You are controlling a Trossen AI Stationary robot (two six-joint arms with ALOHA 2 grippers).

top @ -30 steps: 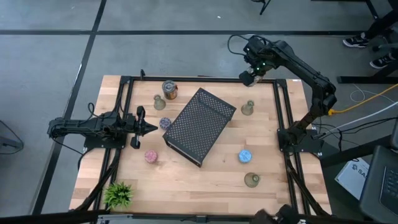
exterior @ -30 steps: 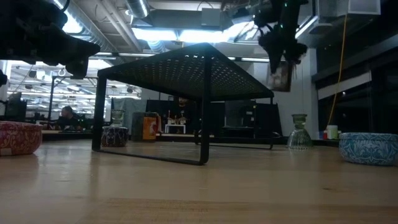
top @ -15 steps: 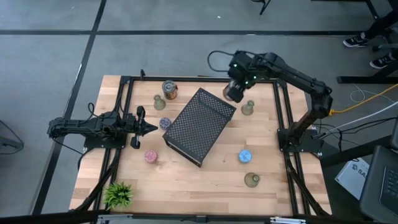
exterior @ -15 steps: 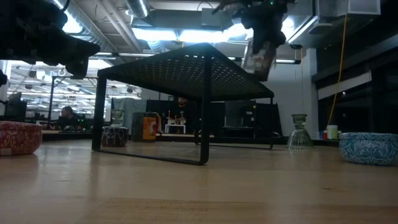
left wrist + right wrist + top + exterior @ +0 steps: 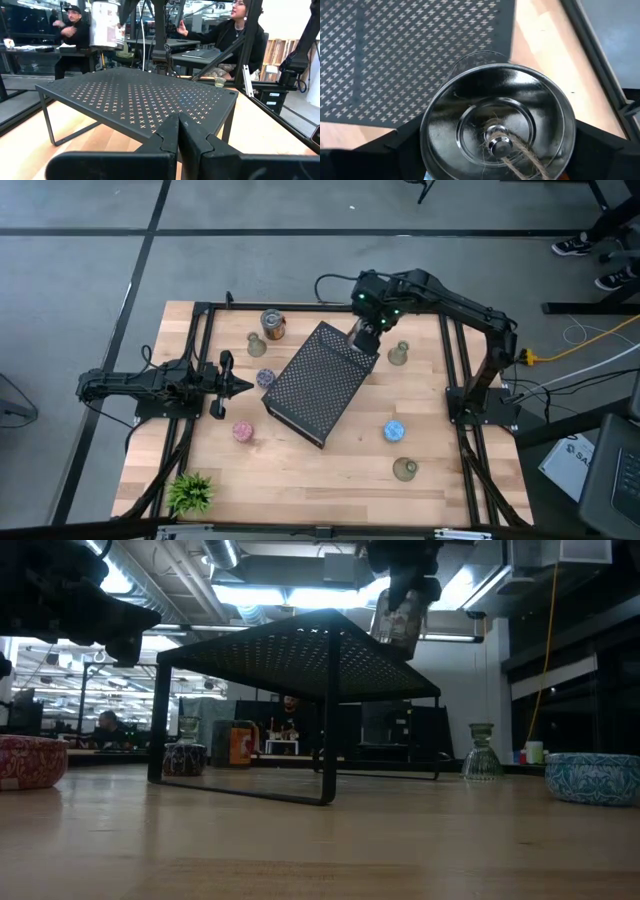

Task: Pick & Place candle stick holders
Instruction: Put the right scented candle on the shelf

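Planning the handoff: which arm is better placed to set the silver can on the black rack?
Right. Its hand already grips the can above the rack corner; the left hand waits shut, beside the rack.

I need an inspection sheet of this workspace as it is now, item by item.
Surface: wooden table, black frame rails.
Job's things: silver can holder held above the black perforated stand; another can, three green glass holders, pink, purple and blue rounds on the table.
Clutter: small plant.
Grippers: right gripper shut on the can; left gripper shut, idle.
Cables: yellow cable hanging beside the right arm.
Surroundings: seated people behind.
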